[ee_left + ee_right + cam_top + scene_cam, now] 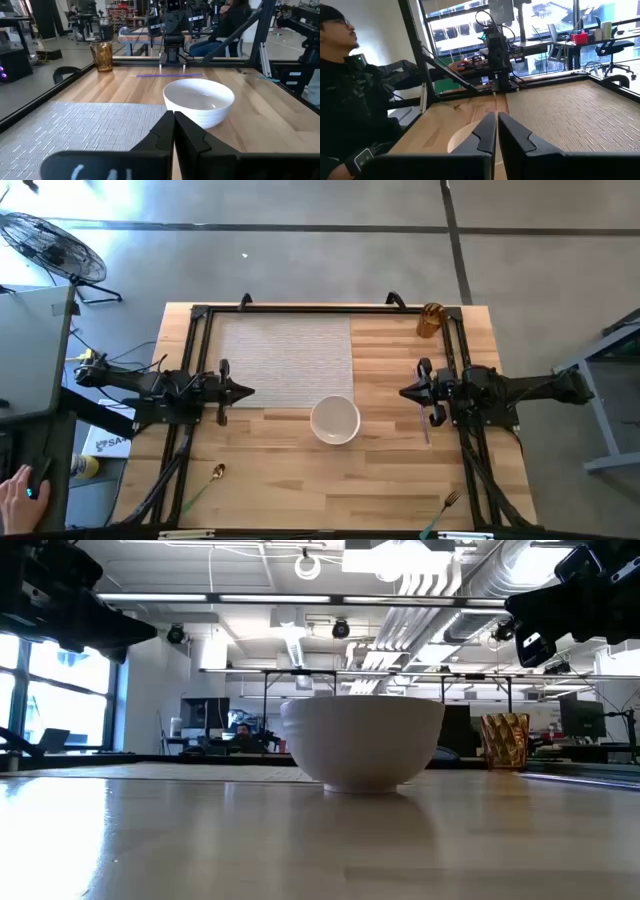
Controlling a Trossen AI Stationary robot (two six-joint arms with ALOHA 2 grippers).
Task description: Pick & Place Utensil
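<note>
White and round, the bowl (363, 743) sits closest to the low camera, near the middle of the wooden table (290, 480). Behind it on one side lies a grey woven mat (285, 360). An amber glass cup (430, 319) stands at the far right corner.

Both arms wait at the sides of the table. The left gripper (243, 391) hangs over the edge of the mat, and its two fingers (192, 140) are pressed together with nothing between them. The right gripper (407, 392) hangs over bare wood on the other side of the bowl, fingers also closed on nothing.

A purple utensil (426, 423) lies flat on the table just under the right arm. A gold spoon (215, 474) rests near the front left edge. A fork (447, 505) lies near the front right corner.

White marks on the left gripper look like "64", but I cannot tell for sure.

A person (355, 100) in dark clothes sits beside the table.
</note>
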